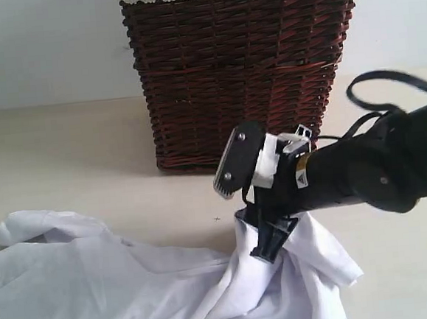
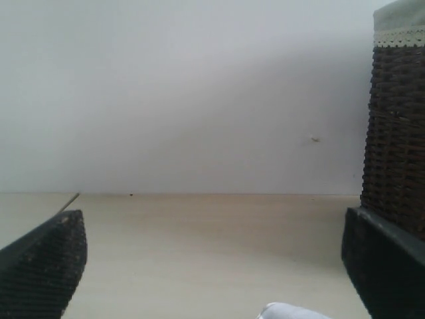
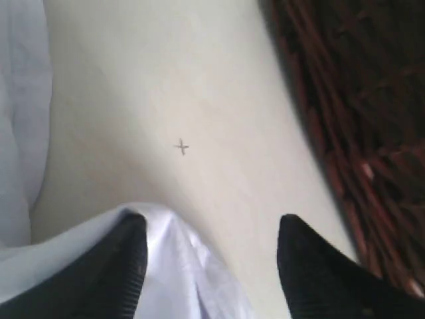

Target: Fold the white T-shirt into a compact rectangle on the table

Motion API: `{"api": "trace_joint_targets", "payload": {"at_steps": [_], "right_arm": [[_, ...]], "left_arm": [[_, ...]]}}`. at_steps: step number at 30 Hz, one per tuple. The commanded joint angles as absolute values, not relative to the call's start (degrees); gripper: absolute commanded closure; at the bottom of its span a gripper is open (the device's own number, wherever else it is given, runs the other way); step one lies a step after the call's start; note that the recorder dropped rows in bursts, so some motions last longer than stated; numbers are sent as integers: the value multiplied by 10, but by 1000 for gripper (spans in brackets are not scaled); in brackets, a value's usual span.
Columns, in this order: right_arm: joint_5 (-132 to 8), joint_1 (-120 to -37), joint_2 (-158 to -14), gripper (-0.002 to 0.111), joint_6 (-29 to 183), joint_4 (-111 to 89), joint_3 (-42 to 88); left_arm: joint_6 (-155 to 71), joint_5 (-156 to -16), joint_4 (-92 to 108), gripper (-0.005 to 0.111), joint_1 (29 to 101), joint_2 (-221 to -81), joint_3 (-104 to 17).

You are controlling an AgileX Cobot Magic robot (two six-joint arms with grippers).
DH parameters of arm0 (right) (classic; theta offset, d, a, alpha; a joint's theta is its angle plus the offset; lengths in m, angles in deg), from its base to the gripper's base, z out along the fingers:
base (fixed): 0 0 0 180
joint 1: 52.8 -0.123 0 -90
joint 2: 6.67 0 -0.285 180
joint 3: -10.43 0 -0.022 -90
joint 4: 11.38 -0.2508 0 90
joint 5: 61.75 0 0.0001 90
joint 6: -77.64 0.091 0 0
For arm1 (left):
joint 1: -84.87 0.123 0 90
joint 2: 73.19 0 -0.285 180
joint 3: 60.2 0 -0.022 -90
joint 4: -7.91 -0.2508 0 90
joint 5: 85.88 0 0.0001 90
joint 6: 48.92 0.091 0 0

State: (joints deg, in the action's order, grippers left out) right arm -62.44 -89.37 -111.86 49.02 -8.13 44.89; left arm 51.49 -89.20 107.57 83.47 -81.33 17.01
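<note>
While right gripper (image 3: 211, 224) gapes (wide), T-shirt (image 3: 174, 269) lies between.

right arm (image 1: 380, 165): black, reaching in low from the right side, nearly level | right gripper (image 1: 267, 241): tipped downward, fingers (image 3: 116, 269) spread apart | left gripper (image 2: 212, 279): held level, fingers (image 2: 43, 266) spread wide

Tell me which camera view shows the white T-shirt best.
The exterior view. It shows the white T-shirt lying crumpled across the table, bunched up at the right gripper. The right wrist view catches only folds by its jaws; the left wrist view, just a small white edge.
</note>
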Motion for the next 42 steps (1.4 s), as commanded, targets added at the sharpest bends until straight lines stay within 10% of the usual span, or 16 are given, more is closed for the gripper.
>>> {"api": "trace_joint_targets", "payload": {"at_steps": [1, 7, 18, 24, 42], "right_arm": [[-515, -890, -1011, 50, 494, -99, 444], [-208, -874, -938, 50, 485, -114, 452], [-353, -866, -999, 53, 483, -130, 524], [-402, -866, -1004, 107, 483, -128, 524], [-139, -866, -829, 108, 230, -296, 524]], "left_arm": [[516, -890, 1079, 2, 836, -810, 170], [515, -890, 1079, 2, 836, -810, 170], [516, -890, 1079, 2, 836, -810, 170], [515, -890, 1079, 2, 836, -810, 170], [515, -890, 1079, 2, 836, -810, 170]]}}
